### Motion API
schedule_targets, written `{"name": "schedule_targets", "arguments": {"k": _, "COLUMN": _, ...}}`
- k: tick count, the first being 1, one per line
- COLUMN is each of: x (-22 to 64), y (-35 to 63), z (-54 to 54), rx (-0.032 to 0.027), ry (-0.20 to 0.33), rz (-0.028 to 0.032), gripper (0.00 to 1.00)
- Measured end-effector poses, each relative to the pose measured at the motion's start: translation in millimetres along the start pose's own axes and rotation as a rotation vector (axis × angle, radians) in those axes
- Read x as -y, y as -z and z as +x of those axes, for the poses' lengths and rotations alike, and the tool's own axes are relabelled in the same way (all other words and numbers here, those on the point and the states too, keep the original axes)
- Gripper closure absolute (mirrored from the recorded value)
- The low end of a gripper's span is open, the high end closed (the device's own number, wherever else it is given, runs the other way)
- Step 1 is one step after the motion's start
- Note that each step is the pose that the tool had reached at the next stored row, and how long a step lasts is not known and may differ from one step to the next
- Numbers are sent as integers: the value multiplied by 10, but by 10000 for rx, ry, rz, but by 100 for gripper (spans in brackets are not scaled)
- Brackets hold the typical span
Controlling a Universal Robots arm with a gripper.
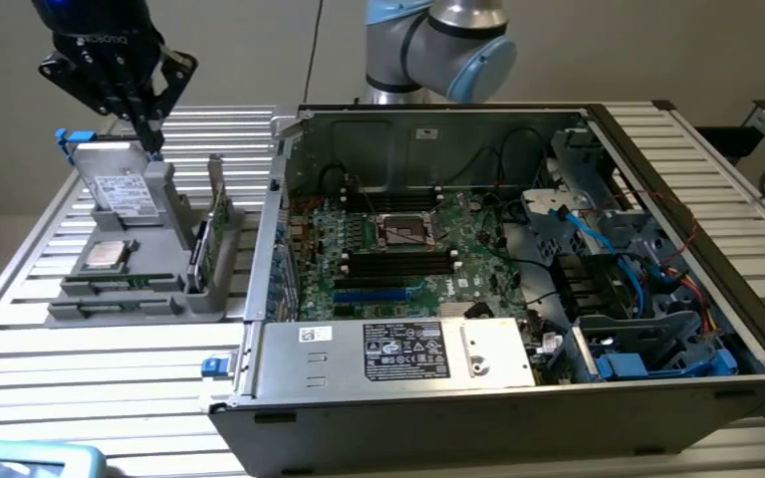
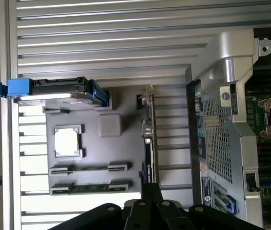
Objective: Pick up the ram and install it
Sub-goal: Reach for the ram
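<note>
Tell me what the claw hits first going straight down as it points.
Likely the grey parts holder, at or near the thin card standing on edge in it; the claw's height leaves that unsure.

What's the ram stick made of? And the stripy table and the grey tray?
The ram looks like thin green circuit board, matte. The table seems bare metal, probably aluminium: pale silvery slats with a dull sheen. The tray looks like matte grey plastic, though painted metal is possible.
</note>
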State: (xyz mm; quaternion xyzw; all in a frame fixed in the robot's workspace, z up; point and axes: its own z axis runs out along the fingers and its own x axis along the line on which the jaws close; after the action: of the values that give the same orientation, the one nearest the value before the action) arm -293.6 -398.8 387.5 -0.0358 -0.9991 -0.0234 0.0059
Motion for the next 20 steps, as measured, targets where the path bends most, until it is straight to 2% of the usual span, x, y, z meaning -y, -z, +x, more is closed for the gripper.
{"name": "schedule_targets", "arguments": {"k": 11, "x": 42, "y": -70, "z": 482, "rx": -54, "ry": -2, "rz": 4, "gripper": 89}}
{"name": "schedule_targets", "arguments": {"k": 20, "x": 136, "y": -222, "z": 615, "rx": -107, "ry": 44, "rz": 5, "gripper": 89}}
